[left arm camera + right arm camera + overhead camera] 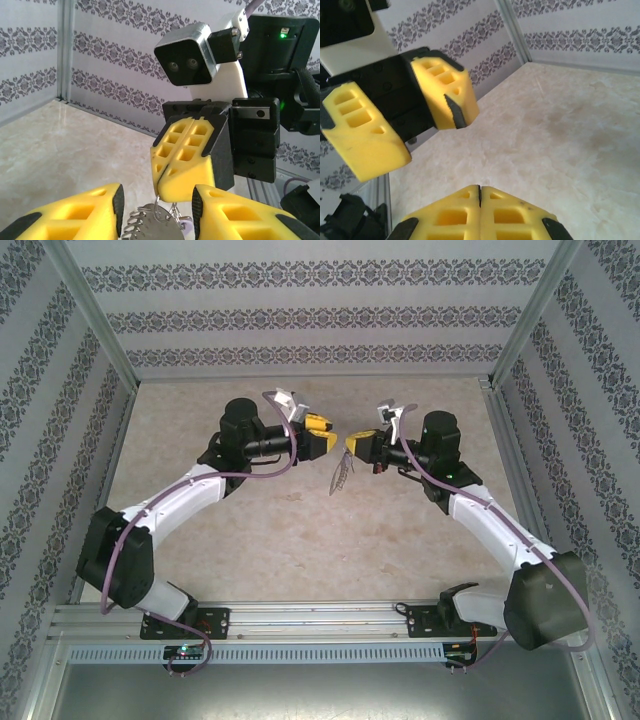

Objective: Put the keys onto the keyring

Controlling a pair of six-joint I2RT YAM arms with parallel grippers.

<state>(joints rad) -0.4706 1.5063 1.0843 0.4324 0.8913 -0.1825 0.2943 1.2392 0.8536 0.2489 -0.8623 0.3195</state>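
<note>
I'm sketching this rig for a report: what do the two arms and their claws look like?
Both the left arm and right arm have white shells with black joints and a lilac cable alongside. The left claw and right claw have yellow fingers with square hollows and black pads; a silver-grey camera sits on the right wrist.

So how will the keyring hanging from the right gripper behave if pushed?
The keyring hangs freely below the shut right gripper, so a push would probably set it swinging. Its coiled chain looks floppy. The metal itself is likely rigid and slick.
</note>
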